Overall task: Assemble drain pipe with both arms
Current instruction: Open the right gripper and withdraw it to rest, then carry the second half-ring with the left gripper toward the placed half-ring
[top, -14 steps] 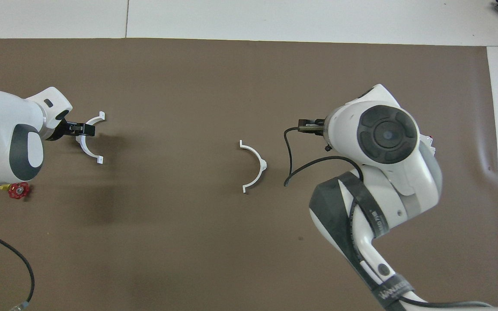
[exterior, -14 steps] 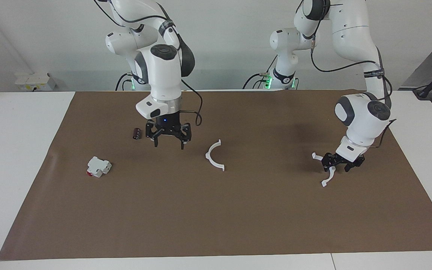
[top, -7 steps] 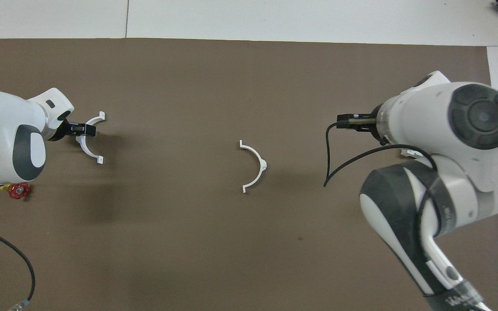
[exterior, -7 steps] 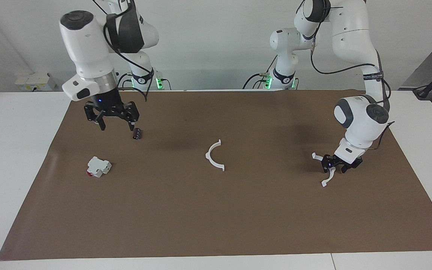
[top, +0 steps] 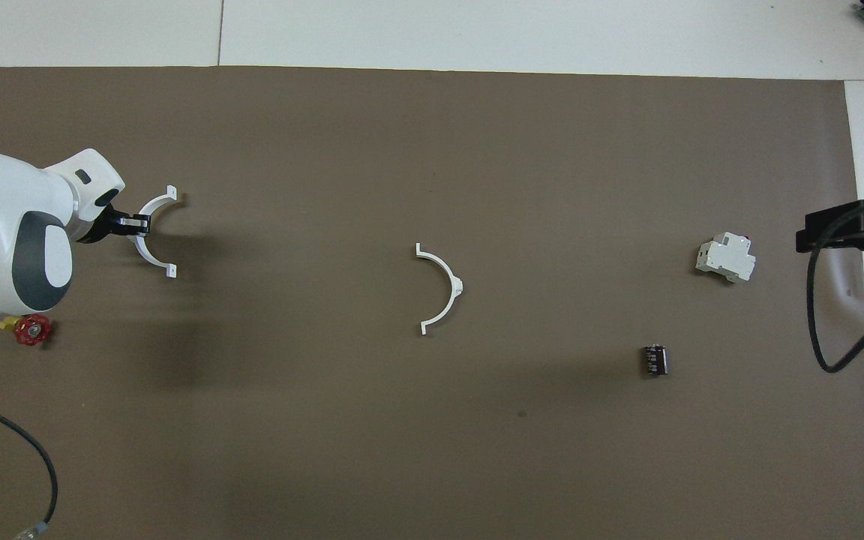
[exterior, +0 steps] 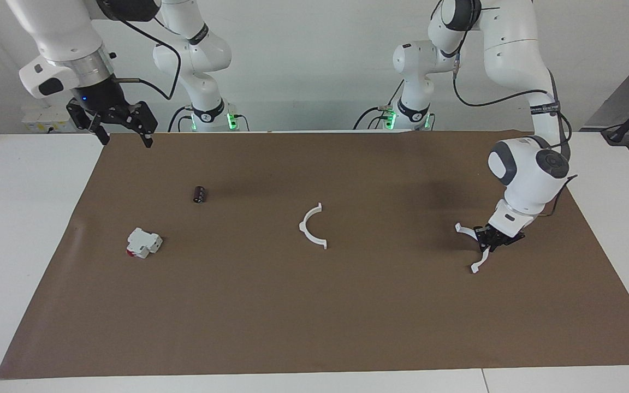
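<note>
One white drain pipe arc (exterior: 310, 226) lies loose in the middle of the brown mat (exterior: 347, 316); it also shows in the overhead view (top: 443, 289). My left gripper (exterior: 493, 238) is low at the left arm's end of the mat, shut on the middle of the second arc (exterior: 477, 264). The overhead view shows the same grip, gripper (top: 130, 223) on arc (top: 148, 255). My right gripper (exterior: 127, 141) is open and empty, raised high over the mat's corner at the right arm's end. In the overhead view only a black part of its hand and its cable show.
A chunky white block with a red spot (exterior: 143, 243) and a small dark cylinder (exterior: 200, 194) lie toward the right arm's end. A small red handwheel (top: 32, 330) sits under the left arm, and a black cable (top: 34, 457) lies near it.
My right arm has lifted and swung from beside the dark cylinder toward its end of the mat. My left gripper has closed on its arc, which shifted slightly.
</note>
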